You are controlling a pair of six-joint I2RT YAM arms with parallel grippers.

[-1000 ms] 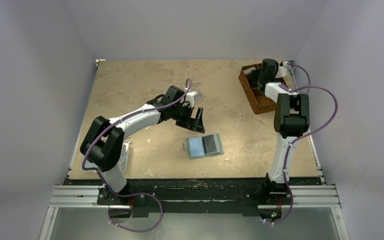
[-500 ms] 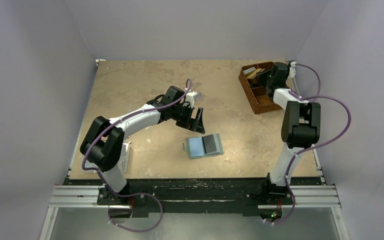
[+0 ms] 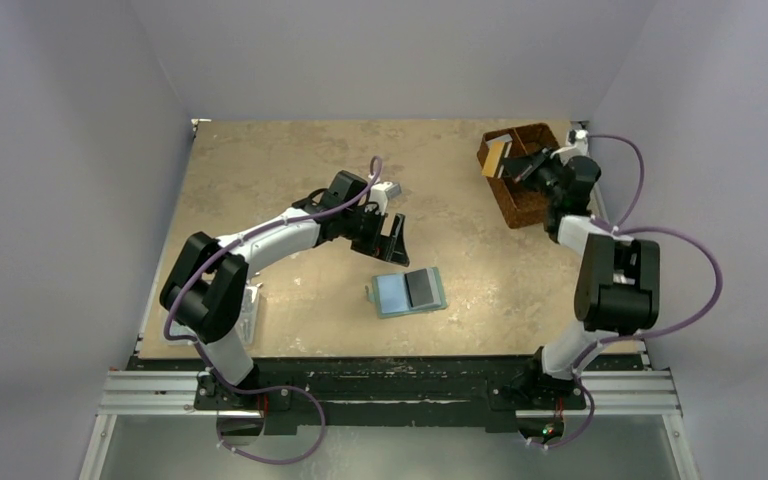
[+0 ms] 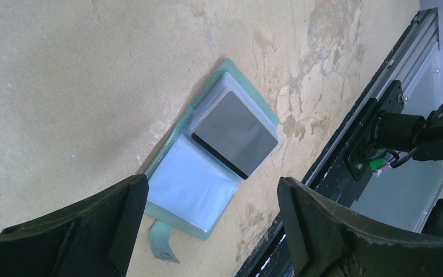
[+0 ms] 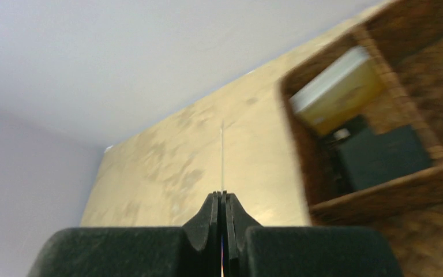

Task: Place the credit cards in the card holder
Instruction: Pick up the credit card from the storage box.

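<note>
A: Step?
B: Fetch: right claw (image 5: pixel 222 197) pinches card (image 3: pixel 497 157) over basket (image 3: pixel 520 212), far right corner; left claw (image 4: pixel 210 190) gapes near holder (image 4: pixel 187 186), near edge.
A: Next?
B: Probably carry, slot into pocket.

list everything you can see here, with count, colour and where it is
card holder: 1, pale blue-green, lying open near the table's middle
dark card: 1, dark grey, in a clear pocket of the card holder
held card: 1, looks tan-orange, seen edge-on in the right gripper, by the basket
basket: 1, brown woven, far right corner of the table
box: 1, yellow and white, in a basket compartment
dark items: count unclear, black, in the basket
table: 1, mottled tan
left gripper: jaws open, just beyond the card holder
right gripper: jaws shut on the held card
</note>
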